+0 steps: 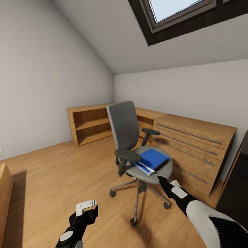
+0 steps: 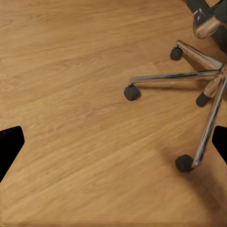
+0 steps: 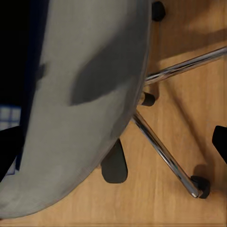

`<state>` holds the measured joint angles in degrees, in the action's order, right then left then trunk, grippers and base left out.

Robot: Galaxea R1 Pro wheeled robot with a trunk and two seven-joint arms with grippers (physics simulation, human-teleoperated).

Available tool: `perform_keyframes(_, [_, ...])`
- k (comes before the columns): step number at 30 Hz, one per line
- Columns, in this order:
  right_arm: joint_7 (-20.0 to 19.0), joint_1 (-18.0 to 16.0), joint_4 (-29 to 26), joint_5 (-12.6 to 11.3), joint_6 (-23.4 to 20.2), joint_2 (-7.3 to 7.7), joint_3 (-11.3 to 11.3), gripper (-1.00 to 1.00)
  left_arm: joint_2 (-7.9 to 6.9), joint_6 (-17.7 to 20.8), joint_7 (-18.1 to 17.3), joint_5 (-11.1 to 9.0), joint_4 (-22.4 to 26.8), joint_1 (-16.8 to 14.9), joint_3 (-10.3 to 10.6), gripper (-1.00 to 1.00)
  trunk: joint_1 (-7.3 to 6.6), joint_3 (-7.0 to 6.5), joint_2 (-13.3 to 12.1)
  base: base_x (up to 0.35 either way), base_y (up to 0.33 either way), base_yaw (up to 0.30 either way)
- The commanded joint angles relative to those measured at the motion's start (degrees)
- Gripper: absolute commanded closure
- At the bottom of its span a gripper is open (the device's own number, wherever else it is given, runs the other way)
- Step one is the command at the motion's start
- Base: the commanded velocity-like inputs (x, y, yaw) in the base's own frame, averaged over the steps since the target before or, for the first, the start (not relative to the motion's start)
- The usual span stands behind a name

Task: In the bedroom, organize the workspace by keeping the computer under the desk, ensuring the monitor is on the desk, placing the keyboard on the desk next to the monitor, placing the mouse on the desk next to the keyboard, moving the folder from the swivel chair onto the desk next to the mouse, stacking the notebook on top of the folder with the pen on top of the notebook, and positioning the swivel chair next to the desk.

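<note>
The grey swivel chair (image 1: 125,132) stands on the wood floor in the middle of the head view, in the bedroom with its sloped ceiling. On its seat lies the blue folder (image 1: 152,159), flat. My right gripper (image 1: 161,179) is open, just in front of the seat's front rim and above the floor. In the right wrist view, the right gripper (image 3: 113,146) looks down on the seat (image 3: 85,94). My left gripper (image 1: 86,207) hangs open over bare floor, left of the chrome star base (image 2: 189,75). The desk, monitor, keyboard, mouse, computer, notebook and pen are out of view.
A light wooden drawer cabinet (image 1: 196,148) stands right behind the chair. A low open wooden shelf (image 1: 89,124) runs along the back wall. A skylight (image 1: 179,13) sits above. Wooden furniture (image 1: 4,196) borders the left edge, and a dark surface (image 1: 239,172) the right edge.
</note>
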<state>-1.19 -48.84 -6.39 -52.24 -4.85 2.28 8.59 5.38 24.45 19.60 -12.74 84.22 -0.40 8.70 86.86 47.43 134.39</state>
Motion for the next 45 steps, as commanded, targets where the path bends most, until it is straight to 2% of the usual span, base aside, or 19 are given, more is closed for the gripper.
perform_keyframes(1, [-0.1,0.0,0.0,0.1,-0.2,0.0,0.5,-1.0,-0.01,0.2,0.5,-0.6,0.1,0.0,0.1,-1.0,-0.02,0.06,0.0,-0.048,0.0,0.0])
perform_keyframes(8, [-0.1,0.0,0.0,0.1,-0.2,-0.01,0.5,-1.0,-0.01,0.2,0.5,-0.6,0.1,0.0,0.1,-1.0,-0.02,0.06,0.0,-0.083,0.0,0.0])
perform_keyframes(21, [-0.1,0.0,0.0,0.2,0.0,0.0,0.5,-1.0,0.07,0.2,0.5,-0.5,-0.9,0.0,0.2,-1.0,-0.02,0.06,0.0,-0.293,0.0,0.0])
perform_keyframes(31, [0.0,0.0,0.0,0.3,2.5,0.07,0.5,-1.0,0.01,0.0,0.5,-0.6,-0.8,0.0,0.5,-1.0,-0.02,0.06,0.0,-0.047,0.0,0.0])
perform_keyframes(37, [0.0,0.1,0.1,0.4,4.9,0.19,0.5,-1.0,0.02,0.0,0.7,-0.6,-0.4,0.0,0.8,-1.0,-1.34,-1.02,-2.4,-0.002,0.0,0.0])
perform_keyframes(41, [0.0,0.3,0.8,2.0,5.7,0.07,0.4,-1.0,-0.05,0.0,0.9,-0.6,0.4,0.0,0.9,-1.0,-2.21,-1.74,-4.0,0.0,0.0,0.0])
perform_keyframes(45, [0.0,1.6,3.9,6.9,10.2,-0.03,0.3,-1.0,-0.07,0.1,1.9,-0.7,1.1,0.0,0.9,-1.0,-3.09,-2.45,-5.6,0.0,0.0,0.0])
